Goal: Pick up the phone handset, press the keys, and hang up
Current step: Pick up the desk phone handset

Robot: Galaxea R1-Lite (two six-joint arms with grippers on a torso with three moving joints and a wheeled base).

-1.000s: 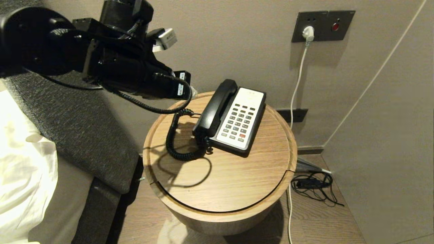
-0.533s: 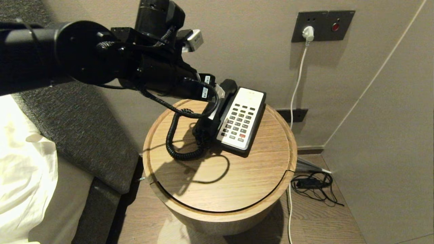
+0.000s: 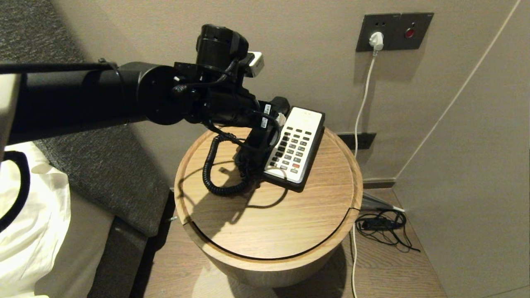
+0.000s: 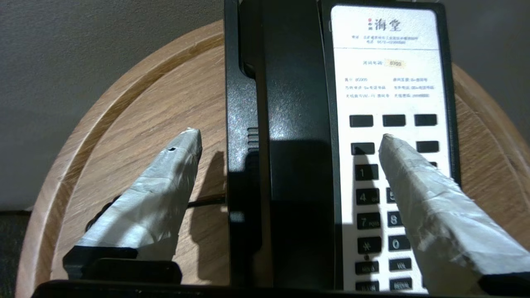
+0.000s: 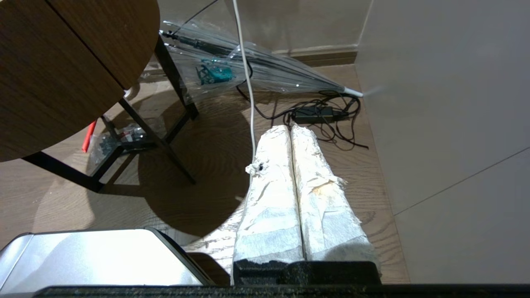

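Note:
A black and white desk phone (image 3: 296,147) sits on a round wooden side table (image 3: 269,223). Its black handset (image 3: 281,104) rests in the cradle, mostly hidden by my left arm in the head view; the left wrist view shows it (image 4: 296,103) lying beside the white keypad (image 4: 393,124). My left gripper (image 3: 269,128) is open above the phone (image 4: 290,138): one taped finger (image 4: 165,182) is over the table left of the base, the other (image 4: 414,182) over the keys, with the handset between them, not gripped. My right gripper (image 5: 290,129) is shut and empty, parked low over the floor.
A coiled black cord (image 3: 213,174) loops on the table left of the phone. A wall socket (image 3: 393,31) with a white plug and cable is behind. Cables and an adapter (image 3: 379,225) lie on the floor to the right. Bedding (image 3: 33,215) is at the left.
My left arm has swung right and forward, from beside the table's back-left edge to over the phone, so the open fingers now straddle the handset. The phone has not moved.

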